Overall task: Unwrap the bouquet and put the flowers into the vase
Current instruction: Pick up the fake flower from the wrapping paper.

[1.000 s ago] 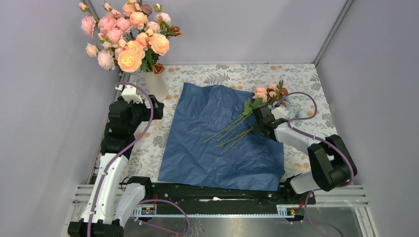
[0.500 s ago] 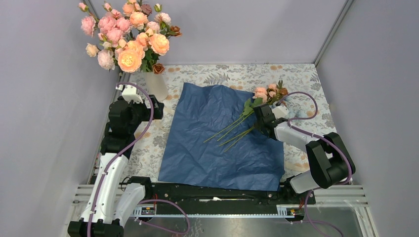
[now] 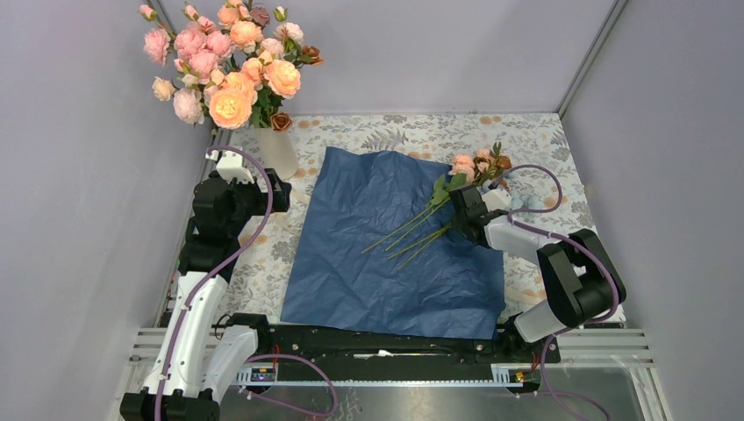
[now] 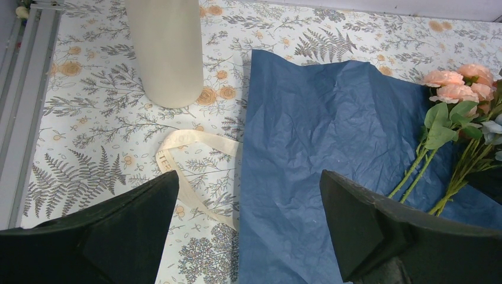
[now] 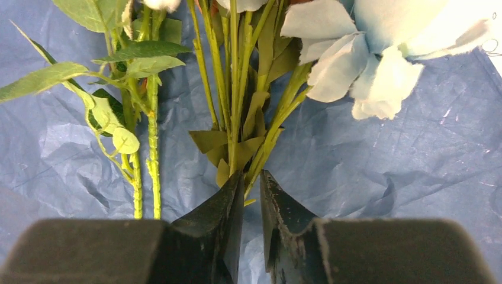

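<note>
The right gripper (image 5: pixel 251 177) had its fingers nearly together round the green stems of the pink and pale blue fake flowers (image 5: pixel 379 65) on crinkly dark blue paper (image 5: pixel 414 165) (a real hold, I could not tell); it needed to squeeze every stem before lifting; the left gripper (image 4: pixel 248 183) stood spread wide.

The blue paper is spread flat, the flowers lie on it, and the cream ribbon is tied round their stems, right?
Not quite. The left wrist view shows the cream ribbon lying loose on the tablecloth between the vase and the blue paper, not round the stems. The rest holds.
</note>
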Motion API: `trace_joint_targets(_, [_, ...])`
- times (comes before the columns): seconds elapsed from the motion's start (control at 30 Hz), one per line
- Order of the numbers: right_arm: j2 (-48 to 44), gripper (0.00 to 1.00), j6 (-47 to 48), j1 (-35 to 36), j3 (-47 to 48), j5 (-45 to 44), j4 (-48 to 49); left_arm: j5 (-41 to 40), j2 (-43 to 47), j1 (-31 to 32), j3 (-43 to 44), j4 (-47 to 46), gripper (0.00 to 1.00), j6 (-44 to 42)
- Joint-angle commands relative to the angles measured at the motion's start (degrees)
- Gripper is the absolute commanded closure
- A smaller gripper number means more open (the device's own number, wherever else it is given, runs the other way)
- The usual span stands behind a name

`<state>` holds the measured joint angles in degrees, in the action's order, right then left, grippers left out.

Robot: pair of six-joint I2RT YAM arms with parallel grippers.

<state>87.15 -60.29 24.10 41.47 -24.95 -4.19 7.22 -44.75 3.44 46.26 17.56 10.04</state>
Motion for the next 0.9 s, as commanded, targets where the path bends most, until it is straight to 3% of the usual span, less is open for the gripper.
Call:
trace_joint_targets(0.0, [-1.39,0.77,-3.09,-0.37,-2.09,-2.0,0.45,-0.88,-0.12,0.16,0.15,-1.26,0.01,-0.73])
trace_joint_targets(0.2, [-4.68,0.76,-4.19,-0.37,-5.63,-3.16,2.42,-0.85,-0.16,0.16,0.15,-1.24,0.01,-0.66])
trace_joint_targets(0.53, [1.02,0.77,-0.97,-0.45,-2.08,-2.97,5.39,-0.8,-0.41,0.12,0.06,-1.22,0.01,-0.64])
trace_joint_targets(0.73, [-2.13,1.0,-0.82,-0.54,-3.46,-3.97,5.88,-0.66,-0.75,0.16,0.02,-1.21,0.01,-0.64])
trace_joint_targets(0.87, [-9.07,1.0,-1.18,-0.53,-5.01,-5.3,4.52,-0.36,-1.02,0.16,0.06,-1.26,0.01,-0.57])
